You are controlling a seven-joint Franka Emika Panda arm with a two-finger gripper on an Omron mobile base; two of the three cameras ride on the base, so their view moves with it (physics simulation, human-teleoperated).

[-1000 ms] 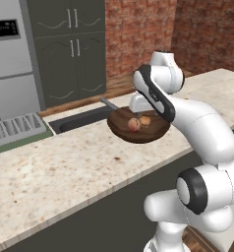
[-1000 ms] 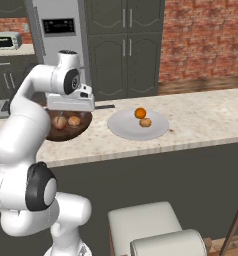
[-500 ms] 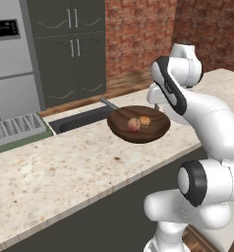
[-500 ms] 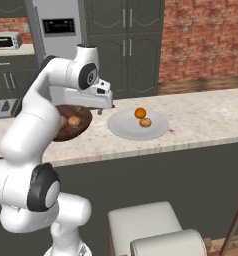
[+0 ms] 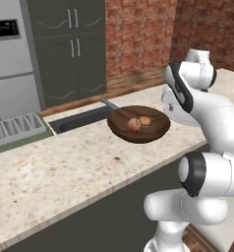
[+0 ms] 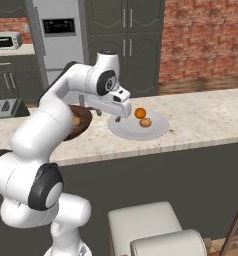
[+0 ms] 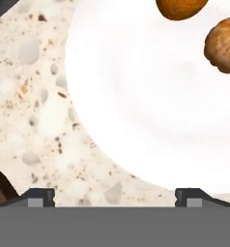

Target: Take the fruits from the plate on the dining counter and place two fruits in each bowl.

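White plate; beige speckled counter; dark brown bowl.

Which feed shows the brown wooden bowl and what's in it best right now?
Left base view: the whole wooden bowl is unobstructed, two fruits inside. In the right base view the arm hides most of it. The hand view catches perhaps a dark sliver at lower left.

Two fruits in wooden bowl on counter; plate right of bowl, carrying two more fruits; sink behind bowl.
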